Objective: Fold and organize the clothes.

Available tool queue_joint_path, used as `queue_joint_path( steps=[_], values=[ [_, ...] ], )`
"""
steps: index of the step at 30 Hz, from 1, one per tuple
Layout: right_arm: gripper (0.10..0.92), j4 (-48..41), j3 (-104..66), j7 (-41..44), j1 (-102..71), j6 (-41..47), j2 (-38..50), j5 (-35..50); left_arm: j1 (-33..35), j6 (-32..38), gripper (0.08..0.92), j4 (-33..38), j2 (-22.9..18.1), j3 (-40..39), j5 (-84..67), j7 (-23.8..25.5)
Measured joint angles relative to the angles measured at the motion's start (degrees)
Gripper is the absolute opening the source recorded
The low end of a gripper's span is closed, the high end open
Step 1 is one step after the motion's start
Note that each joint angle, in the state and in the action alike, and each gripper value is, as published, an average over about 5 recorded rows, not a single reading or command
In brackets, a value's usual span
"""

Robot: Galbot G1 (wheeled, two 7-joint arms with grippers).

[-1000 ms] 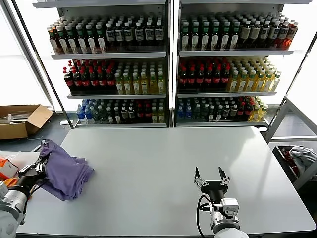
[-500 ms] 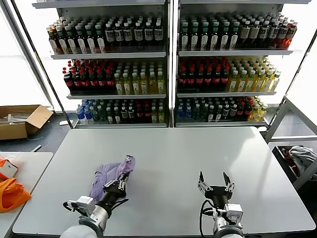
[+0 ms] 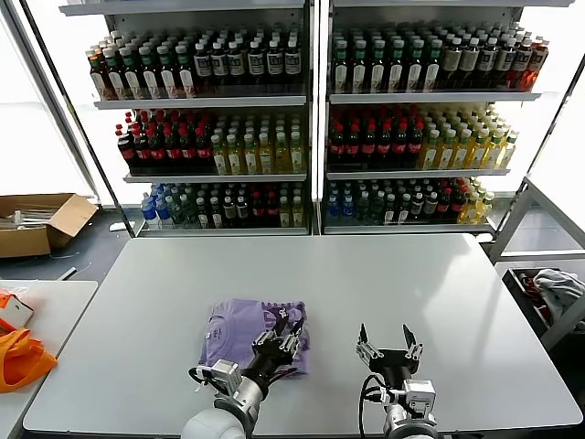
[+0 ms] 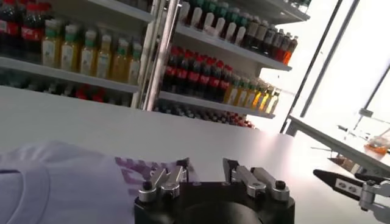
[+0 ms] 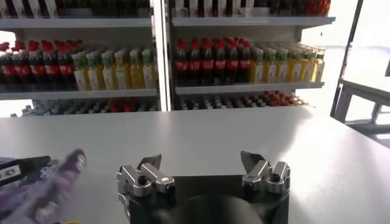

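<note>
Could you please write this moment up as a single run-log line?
left gripper: open, over purple T-shirt | T-shirt: lying on white table, near front edge | right gripper: open, empty, hovering beside the shirt

Two drink-stocked shelving units (image 3: 315,119) behind the white worktop (image 3: 439,293); cardboard box (image 3: 41,222) on floor; bright windows.

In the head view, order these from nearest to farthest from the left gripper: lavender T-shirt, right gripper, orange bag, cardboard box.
1. Lavender T-shirt, directly under the left gripper.
2. Right gripper, beside it above the table.
3. Orange bag, far left side table.
4. Cardboard box, far-left floor.
</note>
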State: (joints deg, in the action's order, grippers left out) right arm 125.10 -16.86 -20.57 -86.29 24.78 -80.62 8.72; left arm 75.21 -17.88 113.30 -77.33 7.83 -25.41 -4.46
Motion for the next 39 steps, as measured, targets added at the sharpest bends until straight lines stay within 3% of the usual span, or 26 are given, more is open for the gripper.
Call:
queue_joint_path(
  steps=[12,23,39],
  values=[
    [0.823,-4.4,4.3,-3.0,6.3,2.9,0.7,14.4,0.8,0.2,0.784,3.0,3.3,4.6,3.7,-1.5],
    [0.808,-11.7,9.9,-6.2,14.4,3.5,-2.7,24.2,5.2,0.9,0.823,6.1,5.4,13.9,6.5,-2.4],
    [0.368,-16.7,13.1,-8.5,17.6,4.0,-4.3,28.0,7.4,1.0,0.822,6.6,5.6,19.0,6.8,-3.3]
  ],
)
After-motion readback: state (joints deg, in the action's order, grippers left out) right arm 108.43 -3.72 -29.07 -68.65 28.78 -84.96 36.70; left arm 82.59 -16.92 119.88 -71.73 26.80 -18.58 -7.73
